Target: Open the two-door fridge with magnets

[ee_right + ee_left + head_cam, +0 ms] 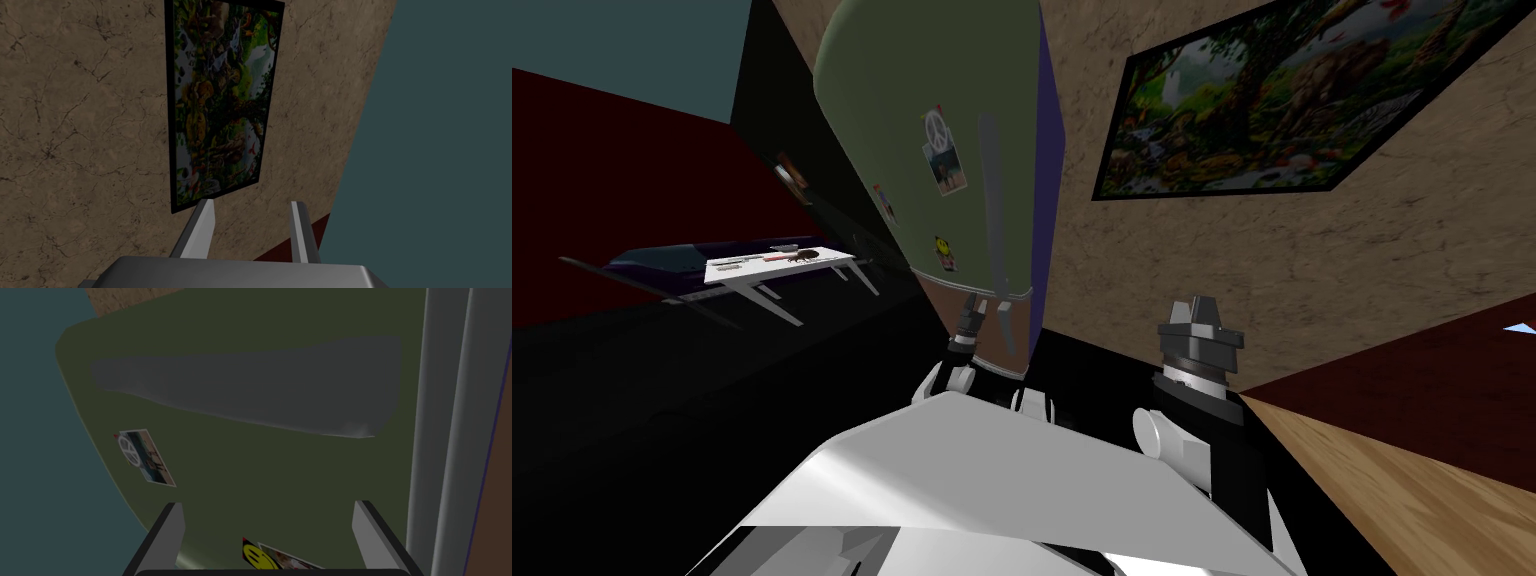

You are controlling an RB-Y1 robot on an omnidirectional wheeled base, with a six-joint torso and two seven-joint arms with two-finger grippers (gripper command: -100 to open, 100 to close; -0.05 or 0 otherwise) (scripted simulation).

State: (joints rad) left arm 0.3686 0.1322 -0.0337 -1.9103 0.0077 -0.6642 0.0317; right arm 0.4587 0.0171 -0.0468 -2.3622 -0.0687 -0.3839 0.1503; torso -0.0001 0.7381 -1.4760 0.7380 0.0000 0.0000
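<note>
In the head view, the tall, round-topped olive-green fridge (pixel 952 100) stood in the upper middle of the frame. It carried small magnets and a long grey handle (pixel 991 200) down its front. The left end effector (pixel 988 322) sat just below the centre of the frame. It was at the green door's lower edge, near the handle's lower end. The right end effector (pixel 1200 312) was raised right of centre, well apart from the fridge. A low white counter (pixel 812 268) stood at the left of the frame.

In the left wrist view, the left end effector (pixel 268 505) had its two fingers spread wide, with nothing held between them. The fridge door (pixel 280 468) lay straight ahead, and the handle (pixel 250 388) lay beyond the fingertips, clear of them. I could not tell whether the tips touched the door. A peace-sign photo magnet (pixel 145 455) sat out past one finger. A yellow smiley magnet (pixel 260 558) showed between the fingers, close to the dark body.

In the right wrist view, the right end effector (pixel 251 204) kept a narrower gap between its fingers and gripped nothing.
</note>
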